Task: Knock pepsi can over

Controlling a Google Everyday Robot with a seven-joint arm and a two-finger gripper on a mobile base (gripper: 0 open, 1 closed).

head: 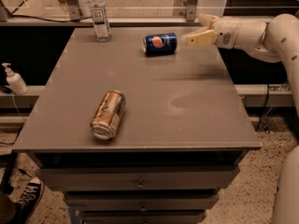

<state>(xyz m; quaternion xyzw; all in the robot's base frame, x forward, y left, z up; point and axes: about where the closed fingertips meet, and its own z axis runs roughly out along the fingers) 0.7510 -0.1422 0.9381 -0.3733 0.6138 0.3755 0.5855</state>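
The pepsi can (pixel 160 44), dark blue with a round red-white-blue logo, lies on its side at the back of the grey table (pixel 154 92), its length running left to right. My gripper (pixel 196 30) hovers just right of the can, over the table's back right part, a small gap away and not touching it. Its cream fingers (pixel 197 39) point left toward the can and stand apart with nothing between them. The white arm (pixel 261 31) reaches in from the right.
A gold-bronze can (pixel 108 114) lies on its side at the front left of the table. A clear plastic bottle (pixel 99 14) stands at the back left corner. A soap dispenser (pixel 14 78) stands on a ledge to the left. Drawers sit below the tabletop.
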